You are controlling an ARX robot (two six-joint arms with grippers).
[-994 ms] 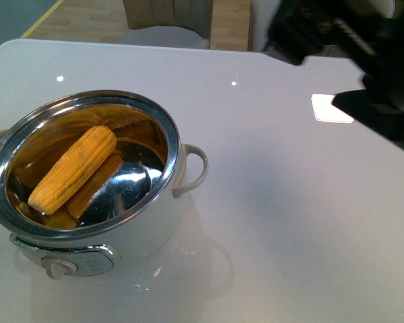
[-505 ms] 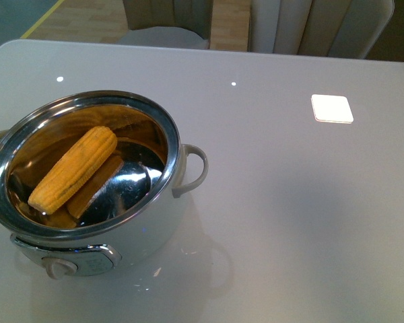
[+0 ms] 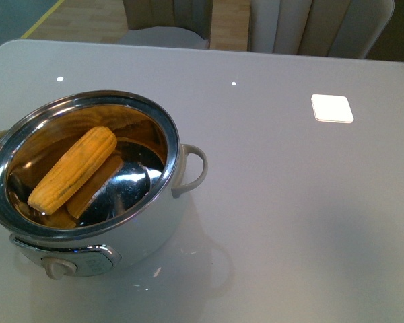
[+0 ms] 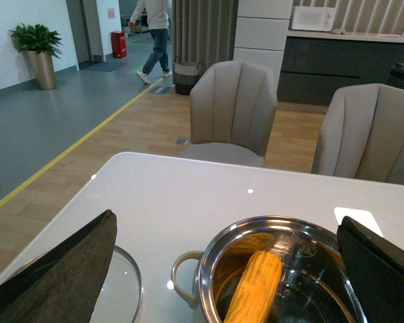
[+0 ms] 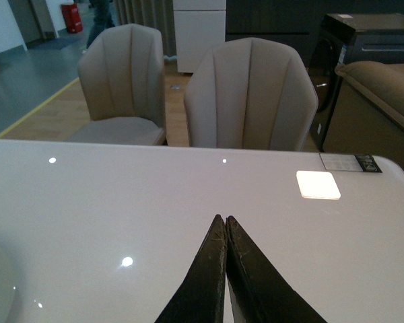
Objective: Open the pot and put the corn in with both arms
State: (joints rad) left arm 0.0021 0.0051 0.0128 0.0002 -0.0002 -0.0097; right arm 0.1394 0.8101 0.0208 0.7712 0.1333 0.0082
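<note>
Pot (image 3: 87,182) stands uncovered on the white surface (image 3: 296,202), at its left near part. Corn (image 3: 73,169) lies slantwise inside, leaning against the steel wall. Glass lid (image 4: 124,282) rests flat on the surface just beside the pot. Left claw (image 4: 222,269) spread wide, empty, above the pot. Right claw (image 5: 225,225) pressed together, empty, over bare surface.

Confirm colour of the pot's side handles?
Beige-white, matching the body; the handle shows best in the front view.
</note>
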